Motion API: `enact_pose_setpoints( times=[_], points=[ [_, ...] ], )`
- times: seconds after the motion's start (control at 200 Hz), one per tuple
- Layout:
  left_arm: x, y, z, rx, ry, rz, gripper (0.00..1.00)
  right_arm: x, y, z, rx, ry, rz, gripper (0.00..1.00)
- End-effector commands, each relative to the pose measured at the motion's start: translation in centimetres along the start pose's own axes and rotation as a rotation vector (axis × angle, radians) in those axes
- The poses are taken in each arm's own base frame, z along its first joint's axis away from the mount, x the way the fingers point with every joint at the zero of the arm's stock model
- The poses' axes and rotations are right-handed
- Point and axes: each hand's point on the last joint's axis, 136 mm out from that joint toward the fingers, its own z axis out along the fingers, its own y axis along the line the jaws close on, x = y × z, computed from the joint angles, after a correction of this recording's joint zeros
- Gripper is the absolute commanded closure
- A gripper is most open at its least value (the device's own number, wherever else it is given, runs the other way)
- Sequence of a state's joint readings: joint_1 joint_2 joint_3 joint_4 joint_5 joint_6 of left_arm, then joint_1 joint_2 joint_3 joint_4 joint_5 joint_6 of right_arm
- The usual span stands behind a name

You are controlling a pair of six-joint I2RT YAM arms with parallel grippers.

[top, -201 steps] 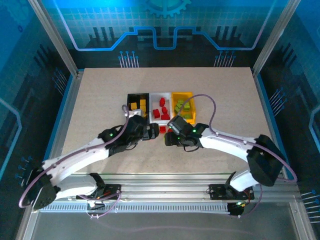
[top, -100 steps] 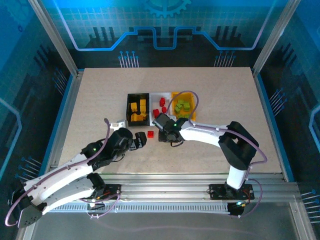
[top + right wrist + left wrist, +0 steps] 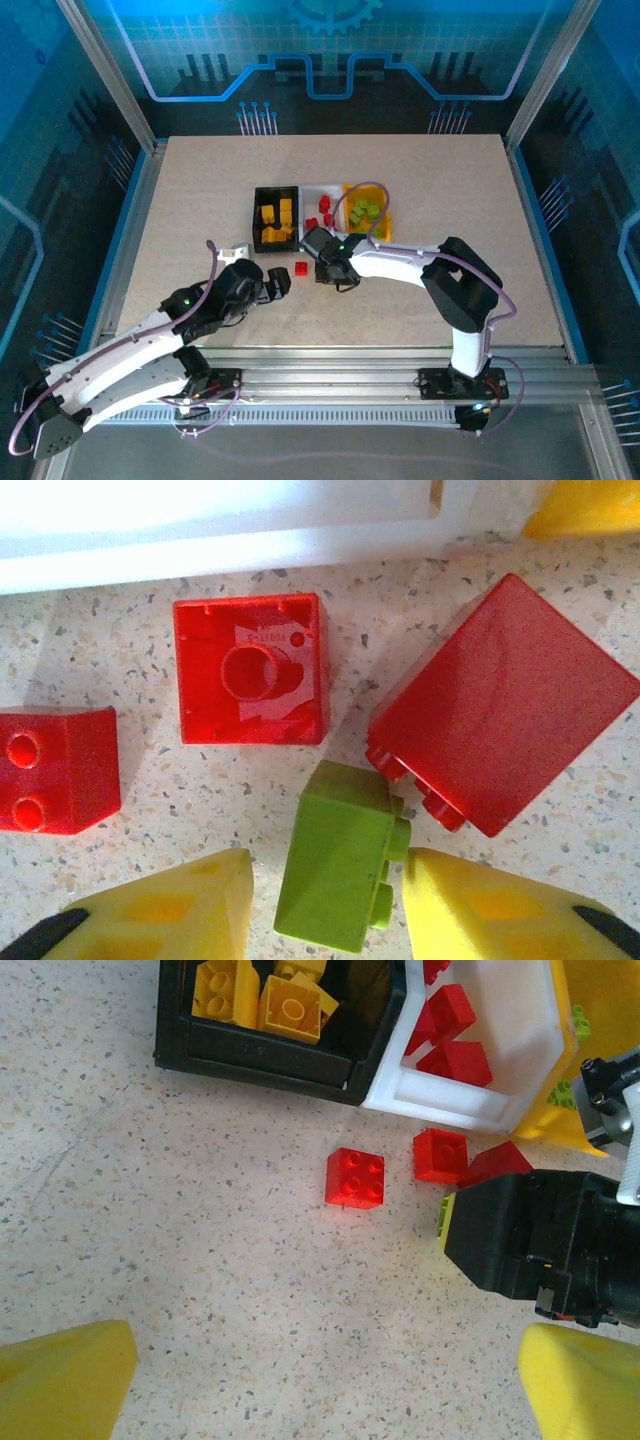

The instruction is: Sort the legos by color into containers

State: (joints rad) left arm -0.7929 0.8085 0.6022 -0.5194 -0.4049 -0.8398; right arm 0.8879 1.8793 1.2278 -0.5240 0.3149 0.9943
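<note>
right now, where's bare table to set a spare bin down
Free: the table left of the black bin, right of the yellow bin, and behind the row. Crowded: in front of the white bin, with loose red bricks and the right gripper.

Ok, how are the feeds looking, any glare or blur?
Right wrist: the white bin wall is blown out to white, yet the green brick and table speckle are sharp. Left wrist: the central red brick is crisp, the yellow fingertips at the bottom corners soft. Top external: even light, detail small.
</note>
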Motion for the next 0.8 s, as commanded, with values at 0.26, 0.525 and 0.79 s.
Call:
enact_pose_setpoints(
  times=[0.26,0.525,0.79],
  points=[
    [0.6,0.8,0.2,-0.016,0.006,-0.018,0.01,-0.1,-1.8,0.8,0.092,-0.019,-0.002,0.72],
    [0.8,0.9,0.3,-0.019,0.014,-0.022,0.01,1.6,-1.5,-2.0,0.022,-0.035,-0.09,0.79],
    [1.5,1.1,1.2,-0.026,0.027,-0.042,0.01,3.6,-2.3,-8.0,-0.12,-0.045,-0.199,0.79]
  ],
)
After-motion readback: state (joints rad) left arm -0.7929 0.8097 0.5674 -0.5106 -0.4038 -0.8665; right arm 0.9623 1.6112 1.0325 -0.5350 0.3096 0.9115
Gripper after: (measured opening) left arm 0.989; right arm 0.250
